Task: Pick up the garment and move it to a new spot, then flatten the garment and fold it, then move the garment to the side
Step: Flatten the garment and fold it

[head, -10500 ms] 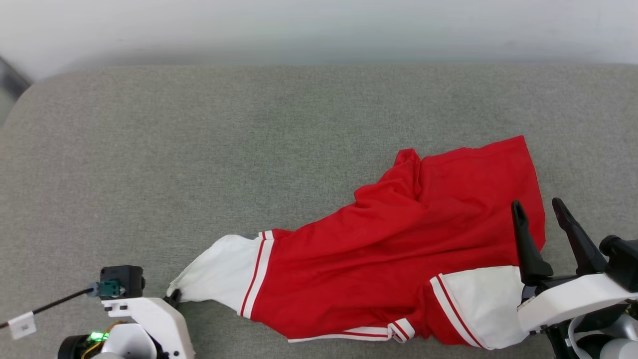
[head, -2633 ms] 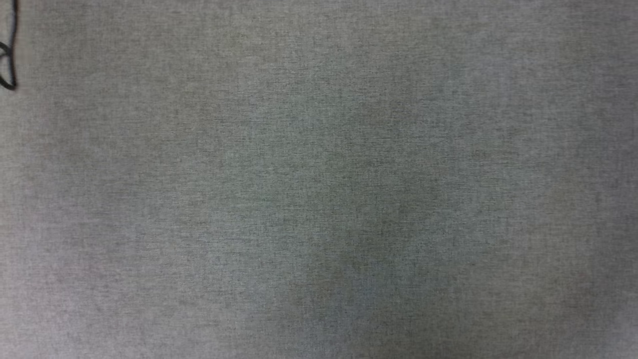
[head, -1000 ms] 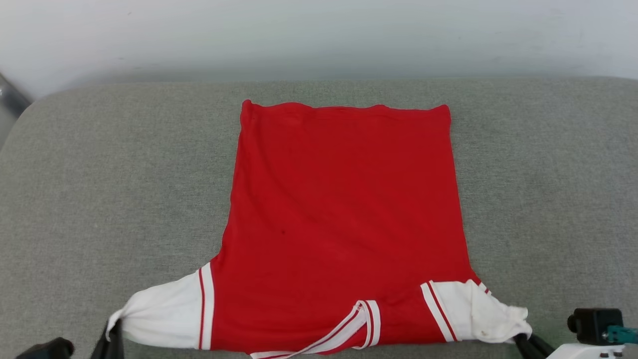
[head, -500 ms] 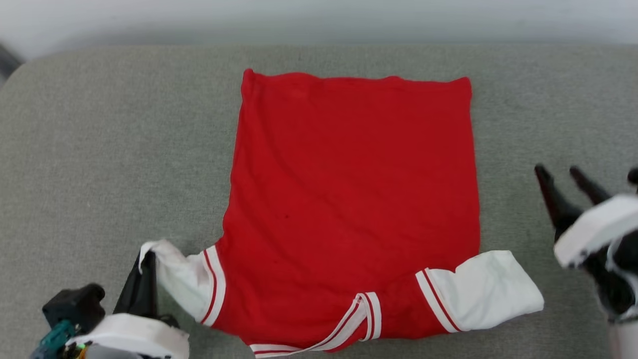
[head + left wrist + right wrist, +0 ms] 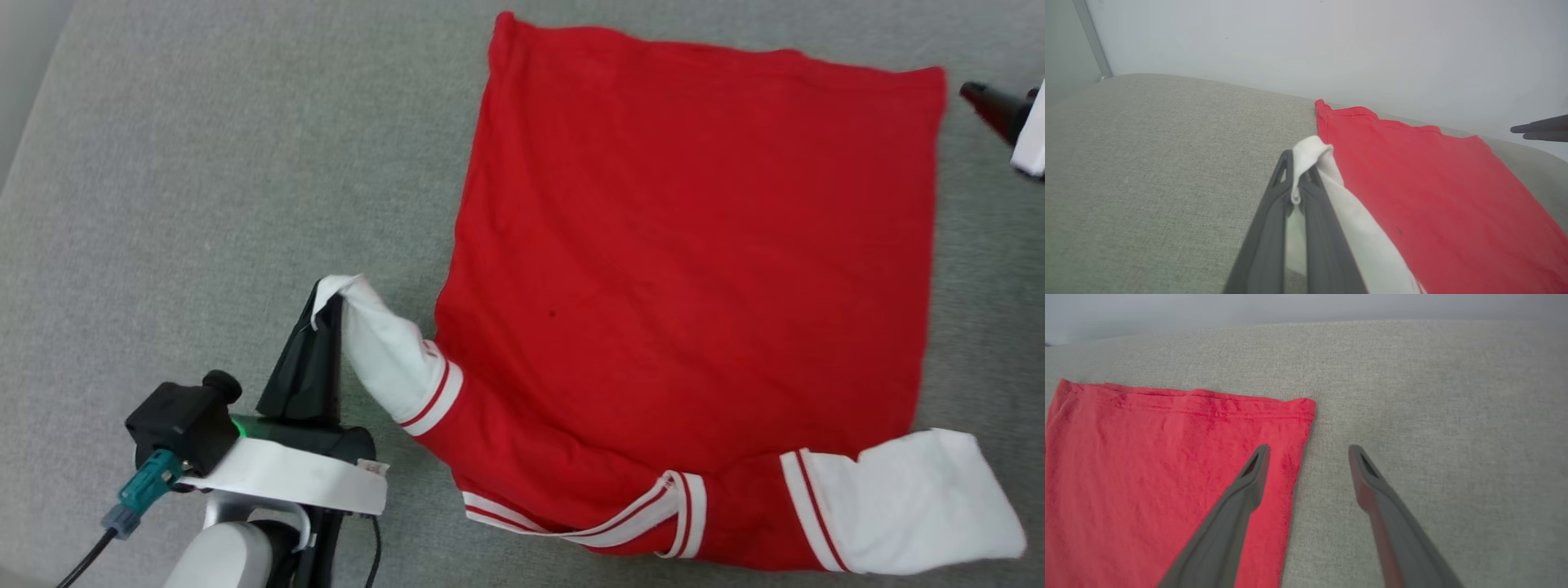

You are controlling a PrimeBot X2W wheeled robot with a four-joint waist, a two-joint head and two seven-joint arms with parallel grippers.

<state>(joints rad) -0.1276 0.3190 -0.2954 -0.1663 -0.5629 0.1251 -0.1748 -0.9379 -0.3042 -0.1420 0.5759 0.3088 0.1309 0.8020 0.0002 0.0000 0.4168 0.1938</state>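
The garment [image 5: 694, 269], a red T-shirt with white sleeves, lies spread flat on the grey cushion [image 5: 204, 163], hem at the far side. My left gripper [image 5: 329, 304] is shut on the end of its white left sleeve [image 5: 384, 359] and holds it raised off the cushion beside the red body. The left wrist view shows that sleeve end [image 5: 1310, 149] pinched between the closed fingers [image 5: 1274, 212]. My right gripper [image 5: 1309, 451] stands open and empty over the far right hem corner [image 5: 1302, 406], one finger above the red cloth, the other above bare cushion. The right sleeve [image 5: 906, 498] lies loose.
A pale wall [image 5: 1306, 41] rises behind the cushion's far edge. The cushion's rounded left edge [image 5: 33, 98] shows at the upper left. A cable with a teal plug [image 5: 135, 490] hangs from my left wrist. Grey cushion [image 5: 1453, 416] lies to the right of the hem.
My right gripper let go of the right sleeve, opened, and moved up to the far right hem corner. My left gripper lifted the left sleeve inward. The head camera tilted down and left.
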